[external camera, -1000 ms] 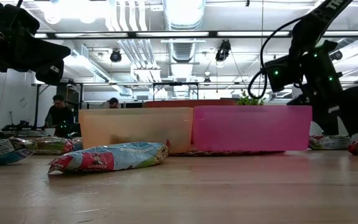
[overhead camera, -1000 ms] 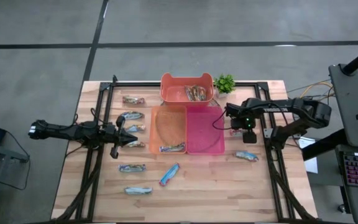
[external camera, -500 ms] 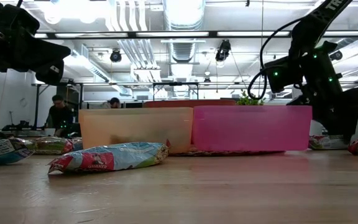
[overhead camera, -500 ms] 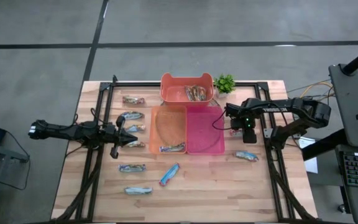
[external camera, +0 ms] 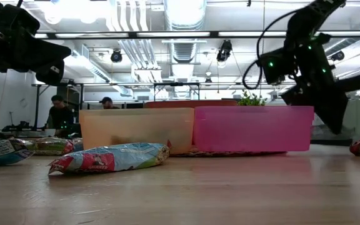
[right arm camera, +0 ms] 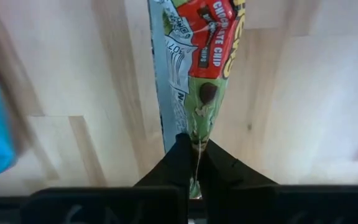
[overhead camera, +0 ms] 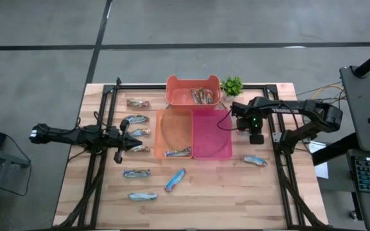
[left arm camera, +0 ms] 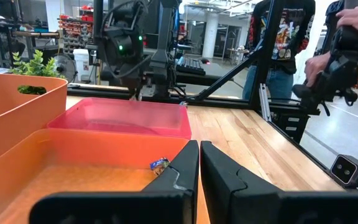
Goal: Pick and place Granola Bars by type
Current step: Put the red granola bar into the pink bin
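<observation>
My right gripper [overhead camera: 241,126] points down just right of the pink bin [overhead camera: 211,144] and is shut on a green-and-red granola bar [right arm camera: 197,68], held above the wood. In the low view the gripper [external camera: 335,122] hides the bar. My left gripper [overhead camera: 124,137] waits level and shut, left of the orange bin [overhead camera: 172,115]; its fingers [left arm camera: 199,165] stop just short of that bin's rim. Several loose bars lie flat on the table, among them one [overhead camera: 254,161] near the right gripper and one [overhead camera: 175,179] by the front. My right gripper pinches the bar's near end seam [right arm camera: 194,134] between its two fingers. The fingers come from above, pointing down, in line with the bar's length. The bar hangs below the fingers, clear of the table.
A salmon bin [overhead camera: 193,101] at the far edge holds brownish bars, with a small potted plant [overhead camera: 232,85] beside it. One bar [overhead camera: 178,153] lies in the orange bin. More bars [overhead camera: 137,119] sit at the left. People stand beyond the table [left arm camera: 284,37].
My right gripper has shut on the green-and-red bar that lay right of the pink bin and has risen with it. The bar has come off the table and now hangs from the fingers.
</observation>
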